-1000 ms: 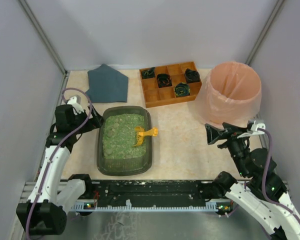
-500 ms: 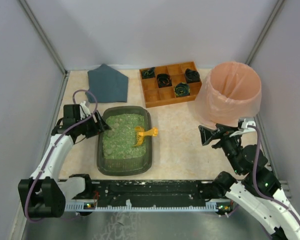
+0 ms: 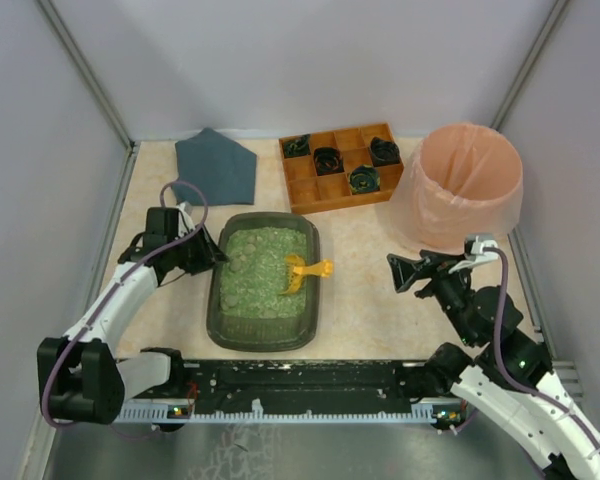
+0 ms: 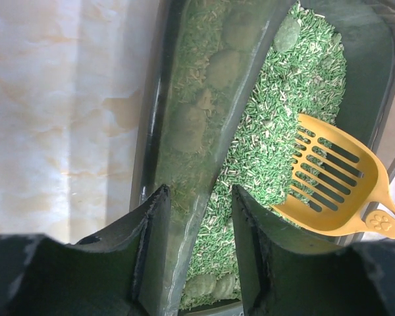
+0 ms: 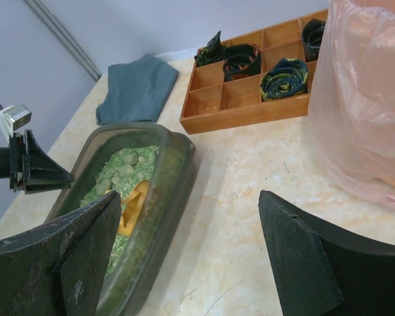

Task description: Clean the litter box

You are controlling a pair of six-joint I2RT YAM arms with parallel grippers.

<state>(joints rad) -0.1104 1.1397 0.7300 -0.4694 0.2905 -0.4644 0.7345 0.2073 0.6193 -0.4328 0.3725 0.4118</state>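
Note:
The litter box (image 3: 265, 338) is a dark tray of green litter with several clumps, near the table's front. A yellow scoop (image 3: 306, 270) lies in it, its handle over the right rim. My left gripper (image 3: 212, 257) straddles the box's left wall (image 4: 184, 131). The outer finger (image 4: 155, 224) lies against the wall, while a strip of litter shows between the wall and the inner finger (image 4: 247, 224), so the jaws stand narrowly open. The scoop (image 4: 329, 178) rests just beyond that finger. My right gripper (image 3: 405, 272) hangs wide open and empty, right of the box (image 5: 164, 191).
A pink bag-lined bin (image 3: 465, 185) stands at the back right, close behind my right gripper. An orange-brown compartment tray (image 3: 340, 165) with dark rolled items sits at the back centre. Next to it, at the back left, lies a folded blue-grey cloth (image 3: 215, 165).
My left gripper came in over the box's left wall and narrowed around it. The box and scoop slid a little to the right. My right arm moved left and forward, still wide open.

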